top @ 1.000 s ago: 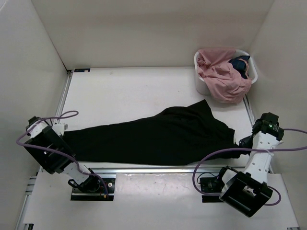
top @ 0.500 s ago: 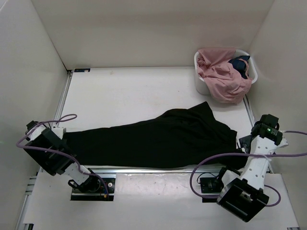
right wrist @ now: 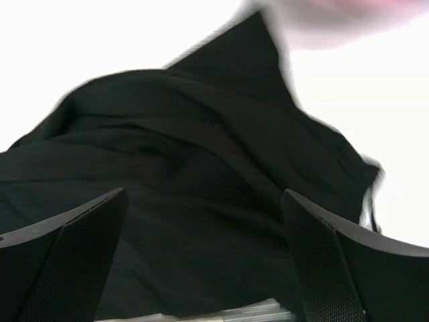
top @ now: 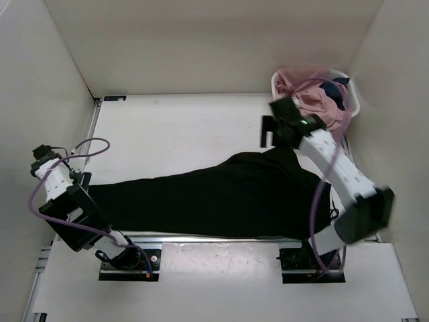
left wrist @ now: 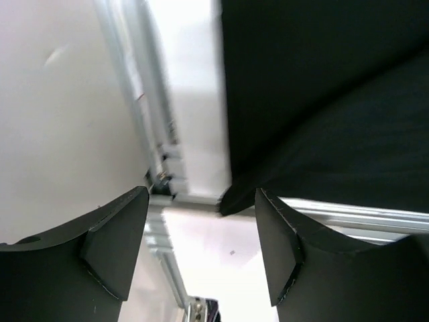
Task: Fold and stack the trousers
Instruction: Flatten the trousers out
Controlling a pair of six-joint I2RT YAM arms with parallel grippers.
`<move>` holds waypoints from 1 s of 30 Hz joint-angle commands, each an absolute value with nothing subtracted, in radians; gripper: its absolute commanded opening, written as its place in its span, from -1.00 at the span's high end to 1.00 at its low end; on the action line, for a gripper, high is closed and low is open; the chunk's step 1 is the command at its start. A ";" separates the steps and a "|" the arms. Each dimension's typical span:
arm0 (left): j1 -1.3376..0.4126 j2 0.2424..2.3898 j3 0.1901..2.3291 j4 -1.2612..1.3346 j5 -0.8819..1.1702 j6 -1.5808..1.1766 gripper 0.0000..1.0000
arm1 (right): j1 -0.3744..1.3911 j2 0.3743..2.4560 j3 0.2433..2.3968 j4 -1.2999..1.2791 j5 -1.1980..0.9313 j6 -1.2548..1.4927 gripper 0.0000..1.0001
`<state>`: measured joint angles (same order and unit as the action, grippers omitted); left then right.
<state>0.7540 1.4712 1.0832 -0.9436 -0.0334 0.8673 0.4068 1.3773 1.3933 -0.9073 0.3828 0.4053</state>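
Observation:
The black trousers (top: 221,194) lie spread along the near edge of the table, legs running left and the wider part at the right. My left gripper (top: 59,176) hovers just off their left end, open. In the left wrist view its jaws (left wrist: 201,194) hold nothing, and a corner of the trousers (left wrist: 322,100) lies beyond them. My right gripper (top: 268,131) is raised over the far tip of the trousers, next to the basket. It is open wide, and in the right wrist view (right wrist: 204,194) the trousers (right wrist: 201,168) lie below it, apart from the fingers.
A white basket (top: 353,100) stands at the far right corner with a pink garment (top: 315,111) and a dark blue cloth (top: 335,90) in it. White walls close in the table on three sides. A metal rail (top: 214,238) runs along the near edge.
Both grippers have opened and let go of the trousers. The right arm swung from the near right corner to the far side by the basket. The left gripper rose a little and moved slightly toward the far side.

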 commanded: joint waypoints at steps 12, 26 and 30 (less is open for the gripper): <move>0.552 1.696 1.124 -0.891 0.086 0.608 -0.62 | 0.465 2.220 1.937 -0.874 0.074 0.262 -0.98; 0.552 1.749 0.988 -0.816 0.020 0.589 -0.62 | 0.457 2.290 1.865 -0.897 -0.142 0.368 1.00; 0.552 1.767 0.916 -0.749 -0.035 0.600 -0.62 | 0.401 2.234 1.960 -0.839 -0.241 0.405 1.00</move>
<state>0.5476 1.7180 1.0042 -0.8135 0.0116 0.5995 0.4393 2.2791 1.8675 -0.8898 -0.1226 0.3641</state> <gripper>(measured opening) 0.808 0.008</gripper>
